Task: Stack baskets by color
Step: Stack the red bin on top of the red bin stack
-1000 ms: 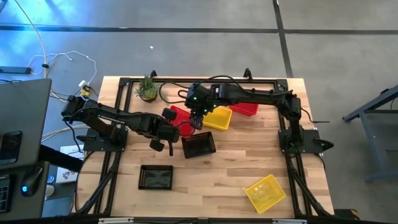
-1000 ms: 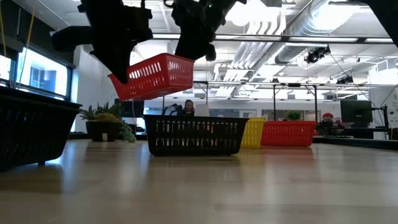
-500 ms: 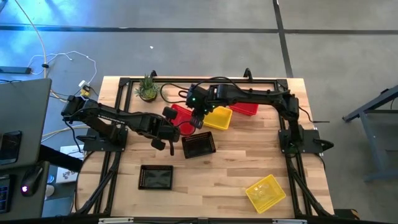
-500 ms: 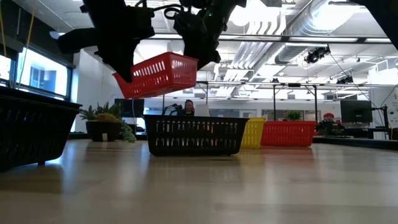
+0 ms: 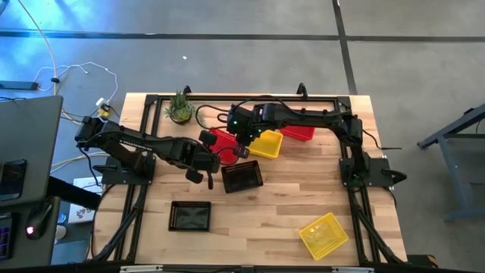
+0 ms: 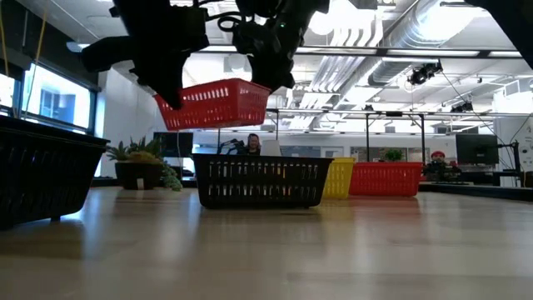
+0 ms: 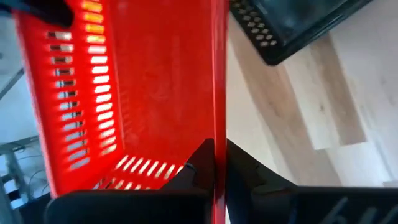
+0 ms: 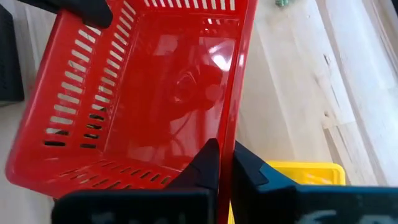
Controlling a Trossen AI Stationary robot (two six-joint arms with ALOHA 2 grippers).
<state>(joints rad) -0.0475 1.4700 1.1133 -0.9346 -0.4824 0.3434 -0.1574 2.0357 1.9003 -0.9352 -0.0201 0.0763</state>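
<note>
A red basket (image 6: 216, 104) hangs in the air above the middle of the table, held between both grippers. My left gripper (image 7: 219, 152) is shut on its left end, where the high view shows it (image 5: 210, 159). My right gripper (image 8: 225, 149) is shut on the basket's right end, seen from above (image 5: 242, 144). A black basket (image 5: 242, 177) stands on the table just in front of the red one. A yellow basket (image 5: 266, 143) and a second red basket (image 5: 298, 133) stand behind it. My left gripper pinches the upper edge of the red basket's left end wall (image 7: 217, 124), one finger inside the basket and one outside. The fingers slant down from the table's left. The basket is lifted clear and nearly level. My right gripper pinches the opposite wall at its rim (image 8: 231, 118), one finger inside and one outside. It comes slanting down from the table's right. The basket hangs clear of the table between the two grippers, open side up.
Another black basket (image 5: 189, 216) stands near the front left and a yellow basket (image 5: 323, 233) at the front right. A small green plant (image 5: 180, 108) stands at the far left. Bare wood lies in the middle front.
My right gripper has sunk a little onto the red basket's right end and taken hold of it. The basket, tilted before with its left end low, now hangs nearly level. My left gripper has kept its hold.
</note>
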